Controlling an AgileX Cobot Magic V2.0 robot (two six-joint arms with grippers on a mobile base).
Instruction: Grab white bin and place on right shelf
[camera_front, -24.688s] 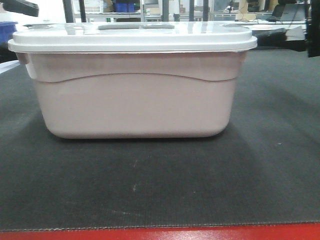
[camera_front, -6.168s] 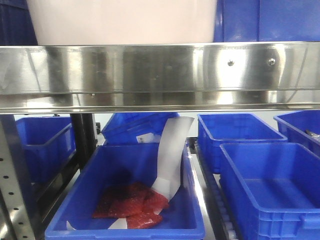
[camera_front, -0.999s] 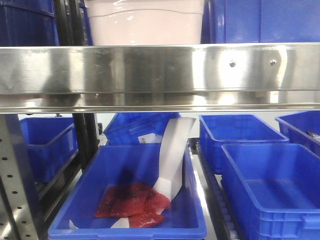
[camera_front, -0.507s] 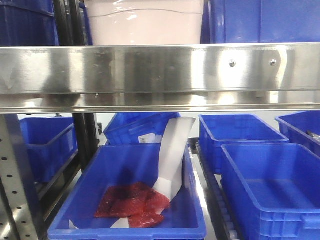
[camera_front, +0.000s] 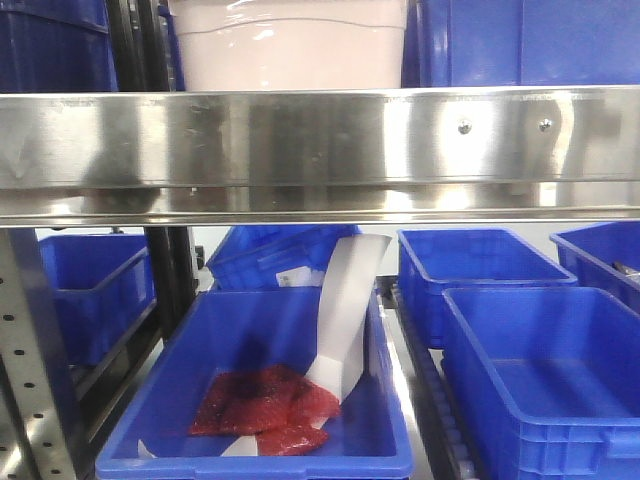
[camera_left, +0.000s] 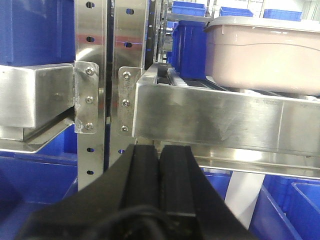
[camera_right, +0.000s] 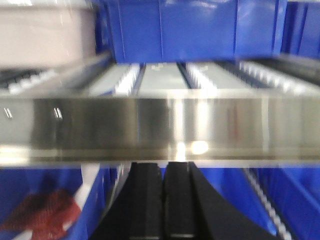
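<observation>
The bin (camera_front: 288, 45) sits on the shelf (camera_front: 320, 150), behind its steel front rail, beside a blue crate (camera_front: 520, 42). Left gripper (camera_left: 158, 165) and right gripper (camera_right: 162, 187) both have fingers pressed together, empty, in front of the rail and clear of the bin.

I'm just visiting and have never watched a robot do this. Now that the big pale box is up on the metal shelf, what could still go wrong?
Two things, I'd guess. The left gripper and right gripper, both shut and empty, sit just below the right shelf rail, so lifting carelessly could knock it. And the white bin stands on what look like rollers beside a blue crate; it might drift.
</observation>
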